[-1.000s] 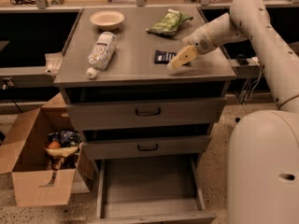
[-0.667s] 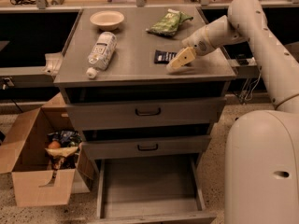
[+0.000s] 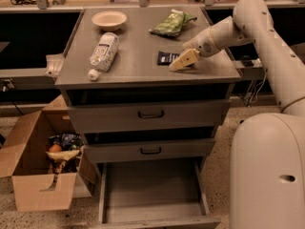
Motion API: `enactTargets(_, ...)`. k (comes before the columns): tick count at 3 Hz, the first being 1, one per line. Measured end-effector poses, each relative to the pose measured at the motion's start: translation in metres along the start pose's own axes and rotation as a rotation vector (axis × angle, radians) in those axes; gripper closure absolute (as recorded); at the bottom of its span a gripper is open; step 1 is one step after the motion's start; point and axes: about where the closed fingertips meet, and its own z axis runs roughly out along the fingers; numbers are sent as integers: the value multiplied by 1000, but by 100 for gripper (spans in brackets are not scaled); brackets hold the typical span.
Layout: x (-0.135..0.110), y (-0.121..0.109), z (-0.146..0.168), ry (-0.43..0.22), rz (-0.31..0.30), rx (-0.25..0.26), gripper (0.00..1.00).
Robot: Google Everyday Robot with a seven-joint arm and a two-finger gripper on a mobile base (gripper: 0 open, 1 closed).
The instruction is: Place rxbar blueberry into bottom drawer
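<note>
The rxbar blueberry (image 3: 166, 57) is a small dark navy wrapper lying flat on the grey cabinet top (image 3: 138, 66), right of centre. My gripper (image 3: 182, 61) reaches in from the right, its cream fingers angled down over the bar's right end, which they partly hide. The bottom drawer (image 3: 151, 191) is pulled open below, with a plain grey floor and nothing in it. The two upper drawers with black handles are shut.
On the cabinet top lie a clear plastic bottle (image 3: 102, 53) on its side at the left, a cream bowl (image 3: 109, 19) at the back left and a green snack bag (image 3: 170, 24) at the back. An open cardboard box (image 3: 43, 163) of items stands on the floor at left. My white base (image 3: 267, 175) fills the lower right.
The arm has shifted only slightly; the gripper stays at the bar's right end. The bar has not moved.
</note>
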Motion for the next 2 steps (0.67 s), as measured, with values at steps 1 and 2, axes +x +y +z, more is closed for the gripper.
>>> enactTargets(1, -1, 0, 1, 2, -2, -5, 62)
enactTargets(2, -6, 0, -3, 2, -2, -5, 85)
